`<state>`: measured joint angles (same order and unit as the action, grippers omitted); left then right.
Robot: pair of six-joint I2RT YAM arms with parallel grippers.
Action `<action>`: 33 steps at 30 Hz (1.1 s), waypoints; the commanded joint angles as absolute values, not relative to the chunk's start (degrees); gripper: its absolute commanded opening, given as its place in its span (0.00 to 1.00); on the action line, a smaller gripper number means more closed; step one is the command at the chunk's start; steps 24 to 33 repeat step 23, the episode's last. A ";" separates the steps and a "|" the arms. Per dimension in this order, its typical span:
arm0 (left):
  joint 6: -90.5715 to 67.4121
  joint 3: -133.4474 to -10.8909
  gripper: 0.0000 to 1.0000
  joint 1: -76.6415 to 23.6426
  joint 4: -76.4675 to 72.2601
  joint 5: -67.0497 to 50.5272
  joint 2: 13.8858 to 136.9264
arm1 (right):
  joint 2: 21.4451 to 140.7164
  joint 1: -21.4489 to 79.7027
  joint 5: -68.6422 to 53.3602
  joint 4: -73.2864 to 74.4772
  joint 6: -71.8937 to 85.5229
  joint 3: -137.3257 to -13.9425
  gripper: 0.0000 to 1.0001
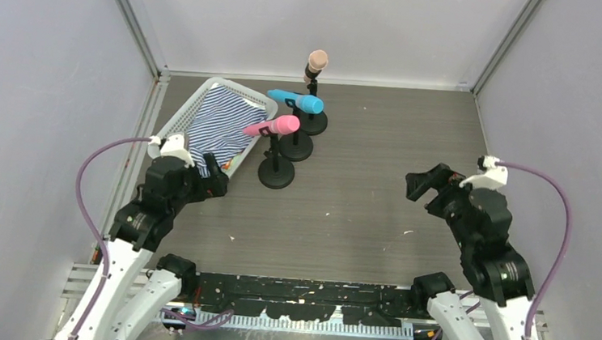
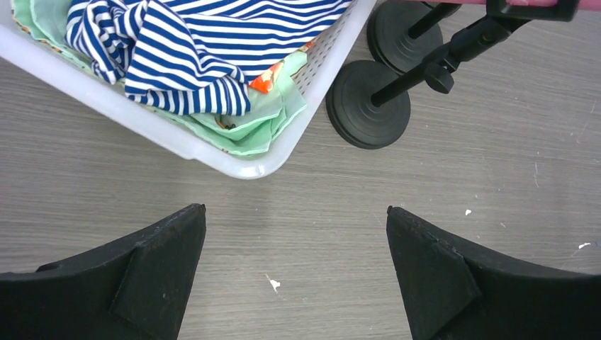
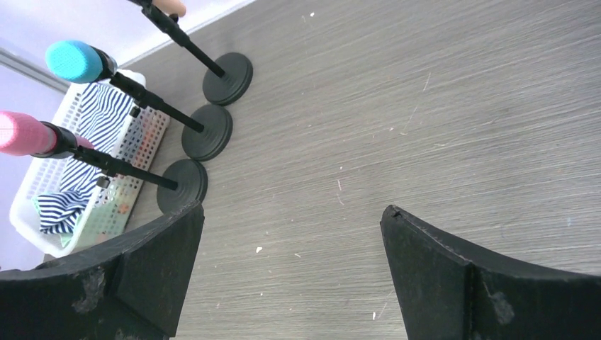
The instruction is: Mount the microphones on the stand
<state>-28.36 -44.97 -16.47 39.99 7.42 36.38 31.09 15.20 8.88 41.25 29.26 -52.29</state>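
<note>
Three microphones sit clipped in three black stands at the back middle. The peach-beige microphone (image 1: pixel 318 60) is farthest, the blue microphone (image 1: pixel 297 101) is in the middle, and the pink microphone (image 1: pixel 273 126) is nearest. The stand bases (image 1: pixel 275 173) stand in a diagonal row. The right wrist view shows the blue head (image 3: pixel 73 61), the pink head (image 3: pixel 21 133) and a bit of the peach one (image 3: pixel 170 7). My left gripper (image 1: pixel 214 176) (image 2: pixel 296 212) is open and empty, near the nearest base (image 2: pixel 368 104). My right gripper (image 1: pixel 425 184) (image 3: pixel 292 209) is open and empty, well right of the stands.
A white mesh basket (image 1: pixel 173 119) (image 2: pixel 170 138) holding a blue-and-white striped cloth (image 2: pixel 205 49) and green fabric lies left of the stands, just ahead of my left gripper. Grey walls enclose the wooden table top on three sides.
</note>
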 commanded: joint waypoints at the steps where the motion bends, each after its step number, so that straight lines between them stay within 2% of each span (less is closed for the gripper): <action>1: -26.41 -45.93 1.00 -16.17 44.57 8.12 33.15 | 25.36 15.00 12.11 40.20 27.86 -49.17 1.00; 8: -24.72 -44.16 1.00 -16.17 41.22 6.43 29.17 | 20.16 14.94 13.51 39.91 20.73 -45.12 1.00; 17: -24.68 -43.64 1.00 -16.17 40.01 3.57 30.85 | 12.73 15.02 10.60 38.34 18.10 -40.23 1.00; 33: -25.39 -43.40 1.00 -16.17 39.59 3.35 30.52 | 11.19 15.01 10.71 38.58 18.24 -39.97 1.00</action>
